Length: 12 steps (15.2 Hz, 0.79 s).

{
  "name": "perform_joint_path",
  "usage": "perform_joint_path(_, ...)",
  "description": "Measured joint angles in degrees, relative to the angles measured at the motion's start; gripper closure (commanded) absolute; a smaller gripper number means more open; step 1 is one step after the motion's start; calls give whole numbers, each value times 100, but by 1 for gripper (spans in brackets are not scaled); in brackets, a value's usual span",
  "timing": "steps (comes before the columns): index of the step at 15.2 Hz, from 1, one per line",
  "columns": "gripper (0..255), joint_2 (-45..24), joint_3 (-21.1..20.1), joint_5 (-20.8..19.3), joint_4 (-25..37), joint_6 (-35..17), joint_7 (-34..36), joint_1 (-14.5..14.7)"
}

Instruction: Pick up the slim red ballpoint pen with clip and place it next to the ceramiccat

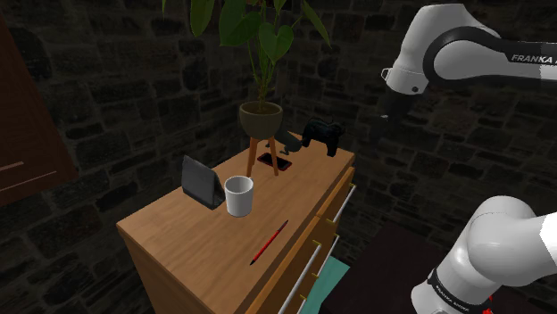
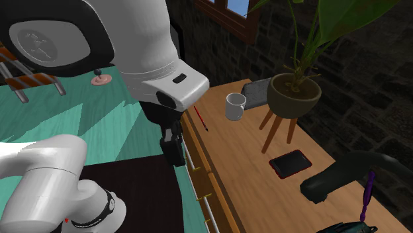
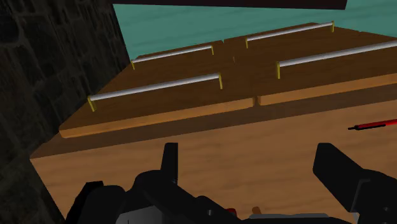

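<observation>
The slim red pen (image 1: 270,241) lies flat on the wooden dresser top (image 1: 178,227), close to its front edge and near the end by the shoulder view's lower left. In the second exterior view the pen (image 2: 198,118) lies just beyond my gripper (image 2: 175,155). A black cat figure (image 1: 323,134) stands at the far end of the top. My gripper (image 1: 383,125) hangs in the air off the dresser's front, about midway along it. In the wrist view my gripper (image 3: 249,153) is open with nothing between its fingers, and the pen (image 3: 375,125) lies off to one side.
A white mug (image 1: 238,194), a dark tablet on a stand (image 1: 202,181), a potted plant on a wooden tripod (image 1: 261,116) and a red-cased phone (image 1: 276,161) share the top between pen and cat. Drawer fronts with metal handles (image 3: 156,87) face my gripper. The floor is teal wood.
</observation>
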<state>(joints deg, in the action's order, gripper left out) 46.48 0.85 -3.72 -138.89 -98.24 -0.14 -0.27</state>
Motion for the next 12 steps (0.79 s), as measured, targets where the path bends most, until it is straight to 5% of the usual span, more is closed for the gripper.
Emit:
perform_joint_path(3, 0, 73, -197, 116, -154, -47, 399, -50)
perform_joint_path(12, 0, -232, -1793, 1124, -713, -722, 3536, -345)
